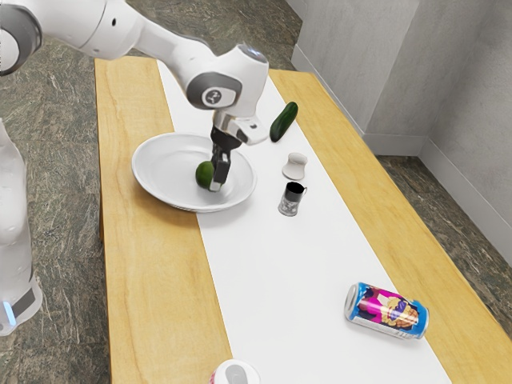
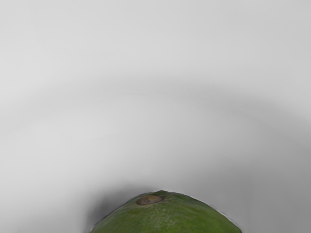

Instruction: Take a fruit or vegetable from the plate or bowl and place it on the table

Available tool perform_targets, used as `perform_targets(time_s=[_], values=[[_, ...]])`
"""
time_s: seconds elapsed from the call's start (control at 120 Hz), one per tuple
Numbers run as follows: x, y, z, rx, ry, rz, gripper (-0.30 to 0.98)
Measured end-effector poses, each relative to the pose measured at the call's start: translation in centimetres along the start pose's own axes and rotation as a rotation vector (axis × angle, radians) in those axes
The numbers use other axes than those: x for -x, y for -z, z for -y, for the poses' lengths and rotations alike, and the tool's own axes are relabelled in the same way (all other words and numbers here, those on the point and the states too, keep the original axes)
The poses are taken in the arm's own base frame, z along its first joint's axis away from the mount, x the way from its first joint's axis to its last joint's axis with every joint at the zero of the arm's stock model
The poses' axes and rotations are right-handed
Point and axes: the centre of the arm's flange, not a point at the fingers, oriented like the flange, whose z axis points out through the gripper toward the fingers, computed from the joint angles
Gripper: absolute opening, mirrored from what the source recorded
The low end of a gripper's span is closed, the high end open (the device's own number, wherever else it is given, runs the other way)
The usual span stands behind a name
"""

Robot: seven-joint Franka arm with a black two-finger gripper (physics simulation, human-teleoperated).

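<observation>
My black gripper (image 1: pixel 220 170) reaches down into the large white plate (image 1: pixel 156 178), over its half toward the exterior view's right. A dark green avocado (image 1: pixel 205 174) is down in the plate, right against the gripper, which covers part of it. How firmly the two are engaged cannot be made out. In the wrist view the rounded green top of the avocado (image 2: pixel 167 216), with its brown stem spot, shows at the lower edge against the pale plate surface (image 2: pixel 155 131).
Beyond the plate lie a cucumber (image 1: pixel 284 122), a small white object (image 1: pixel 295 166) and a dark-topped shaker (image 1: pixel 291 199). A colourful can (image 1: pixel 386 310) lies on its side on the table (image 1: pixel 152 296). Another can (image 1: pixel 235 374) stands at the near edge.
</observation>
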Motion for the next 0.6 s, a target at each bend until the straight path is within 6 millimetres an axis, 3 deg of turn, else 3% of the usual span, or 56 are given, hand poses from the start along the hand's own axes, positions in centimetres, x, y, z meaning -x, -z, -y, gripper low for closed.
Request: perform_targets(time_s=[0.192,0.283,0.333,0.392,0.45,0.525,0.6], values=[[-0.1,0.0,0.4,0.030,0.027,-0.010,0.38],[-0.4,2.8,0.4,0.019,0.035,-0.036,0.28],[-0.5,6.1,-0.6,-0.009,0.023,-0.061,0.29],[-1.3,10.8,-4.8,-0.055,-0.040,-0.092,0.33],[-1.1,13.9,-10.1,-0.070,-0.107,-0.113,0.33],[-0.8,15.4,-16.9,-0.066,-0.191,-0.111,0.33],[-0.5,15.7,-22.9,-0.053,-0.266,-0.098,0.31]])
